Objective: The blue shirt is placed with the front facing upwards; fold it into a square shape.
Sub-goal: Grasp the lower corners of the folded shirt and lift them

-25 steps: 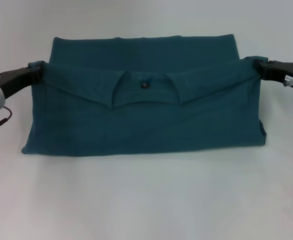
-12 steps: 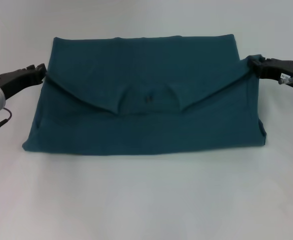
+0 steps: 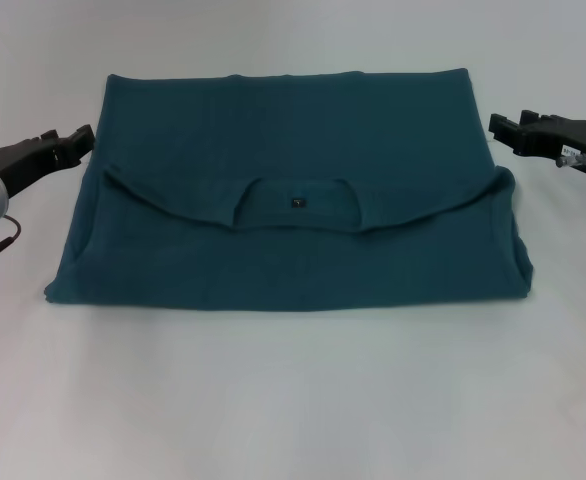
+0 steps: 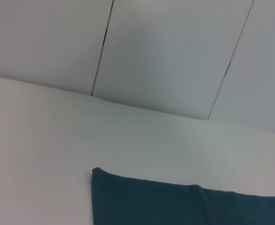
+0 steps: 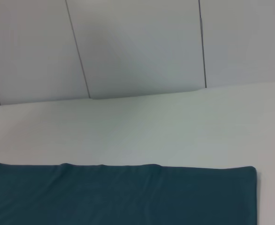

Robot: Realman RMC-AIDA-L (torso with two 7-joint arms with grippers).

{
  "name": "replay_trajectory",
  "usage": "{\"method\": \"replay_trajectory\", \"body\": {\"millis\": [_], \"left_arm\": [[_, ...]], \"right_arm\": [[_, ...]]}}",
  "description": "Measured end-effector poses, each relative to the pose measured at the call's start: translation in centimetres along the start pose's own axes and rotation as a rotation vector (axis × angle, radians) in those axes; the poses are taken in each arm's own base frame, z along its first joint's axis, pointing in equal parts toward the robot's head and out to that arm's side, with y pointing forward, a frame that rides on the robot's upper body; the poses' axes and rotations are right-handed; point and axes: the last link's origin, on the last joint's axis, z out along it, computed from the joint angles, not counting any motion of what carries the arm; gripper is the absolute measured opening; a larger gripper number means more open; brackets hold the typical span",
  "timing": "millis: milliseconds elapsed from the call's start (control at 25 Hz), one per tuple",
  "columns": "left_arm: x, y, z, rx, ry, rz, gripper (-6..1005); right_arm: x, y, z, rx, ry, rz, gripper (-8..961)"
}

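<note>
My left gripper [image 3: 81, 137] and right gripper [image 3: 501, 126] hang just beside the blue shirt [image 3: 288, 190], touching nothing. Both sets of jaws look apart, so the collar flap lies flat for the next fold.

A plain white table [image 3: 293, 400] meets a panelled grey wall [image 4: 165, 56]

left gripper [image 3: 81, 138]: let go of the blue shirt [image 3: 288, 190], now just off its left edge, jaws apart | right gripper [image 3: 501, 127]: released its corner, now clear of the cloth, jaws apart | folded-over collar flap [image 3: 298, 200]: dropped flat, corners no longer lifted, edge sagging in a shallow curve
</note>
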Motion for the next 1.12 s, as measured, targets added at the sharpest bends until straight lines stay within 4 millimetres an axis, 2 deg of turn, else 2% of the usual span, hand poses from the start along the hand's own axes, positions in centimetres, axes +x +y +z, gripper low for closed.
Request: {"method": "replay_trajectory", "body": {"millis": [240, 440, 680, 800, 880, 1000, 1120], "left_arm": [[0.1, -0.1, 0.0, 0.002, 0.003, -0.001, 497], [0.2, -0.1, 0.0, -0.004, 0.005, -0.003, 498], [-0.1, -0.1, -0.3, -0.009, 0.008, -0.013, 590], [-0.1, -0.5, -0.8, -0.009, 0.042, -0.051, 803], [0.0, -0.8, -1.3, -0.010, 0.075, -0.073, 838], [0.1, -1.1, -2.0, -0.008, 0.111, -0.099, 891], [-0.4, -1.2, -2.4, -0.022, 0.090, -0.123, 891]], "right_arm": [[0.0, -0.3, 0.1, 0.023, 0.002, 0.004, 569], [-0.2, -0.5, 0.1, 0.045, -0.014, 0.026, 668], [0.1, -0.5, -0.1, 0.066, -0.019, 0.030, 787], [0.2, -0.4, -0.2, 0.070, -0.023, 0.022, 881], [0.2, -0.3, -0.4, 0.069, -0.025, 0.004, 944], [0.4, -0.1, -0.5, 0.061, -0.021, -0.012, 943], [0.7, 0.1, -0.6, 0.043, -0.008, -0.012, 942]]}}
